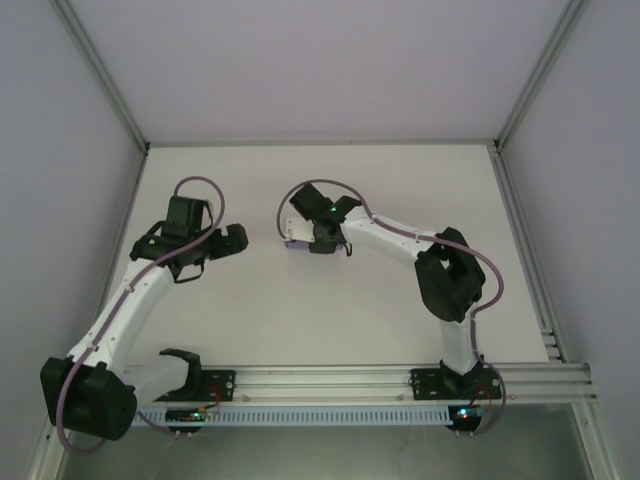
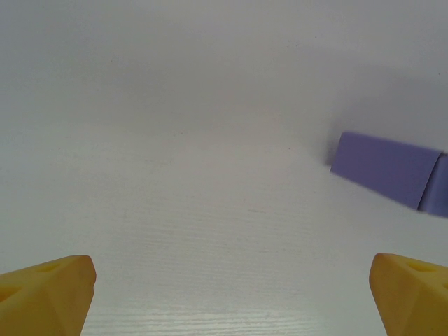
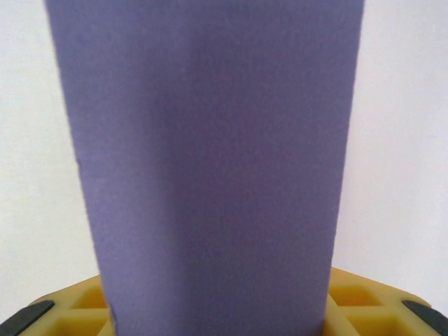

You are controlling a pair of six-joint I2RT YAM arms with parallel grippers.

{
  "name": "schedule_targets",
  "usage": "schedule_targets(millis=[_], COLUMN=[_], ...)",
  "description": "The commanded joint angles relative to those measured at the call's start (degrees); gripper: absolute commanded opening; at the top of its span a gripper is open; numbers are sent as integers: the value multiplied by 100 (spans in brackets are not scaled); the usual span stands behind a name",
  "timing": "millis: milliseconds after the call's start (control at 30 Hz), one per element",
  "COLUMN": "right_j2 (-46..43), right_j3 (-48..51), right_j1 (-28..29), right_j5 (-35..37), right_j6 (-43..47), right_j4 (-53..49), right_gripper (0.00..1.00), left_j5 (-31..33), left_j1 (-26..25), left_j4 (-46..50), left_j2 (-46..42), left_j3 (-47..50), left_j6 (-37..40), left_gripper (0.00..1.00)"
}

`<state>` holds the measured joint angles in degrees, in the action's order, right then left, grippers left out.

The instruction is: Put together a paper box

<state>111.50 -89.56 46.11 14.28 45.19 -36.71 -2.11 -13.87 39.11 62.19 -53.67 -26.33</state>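
The right gripper is holding the paper box. Its jaws are drawn narrow on the lavender card, though the card itself is hiding the exact contact. In the right wrist view its yellow fingers are peeking out on both sides of the card's lower edge, and the box is rising away from them as 1 tall, smooth panel. From above, the box is sitting at this gripper's tip near the middle of the white table; whether it is resting on the surface I cannot tell.

The left gripper is hanging wide open with nothing in it, well above the table. The box is lying off to its right, apart from it.

The step in hand is probably moving the box with the right gripper while the left waits. The right grip should be firm without denting the thin card, and the left fingertips, once they fold a flap, should be pressing along a crease, not on a flat wall.
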Motion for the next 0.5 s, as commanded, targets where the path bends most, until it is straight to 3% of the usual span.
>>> schedule_targets(millis=[0,233,467], right_j2=[-169,199,383], right_j3=[45,128,1190], right_j1=[-90,-304,-287], right_j5=[870,1562,1487], right_j6=[-18,757,2049], right_j4=[725,1767,3698], right_gripper=[44,44,44], left_j5=[-39,-20,-82], left_j1=[24,25,25], left_j4=[-89,-171,-199], left_j2=[-204,-409,-446], left_j3=[66,224,279], left_j6=[75,-47,-122], left_gripper=[100,100,100])
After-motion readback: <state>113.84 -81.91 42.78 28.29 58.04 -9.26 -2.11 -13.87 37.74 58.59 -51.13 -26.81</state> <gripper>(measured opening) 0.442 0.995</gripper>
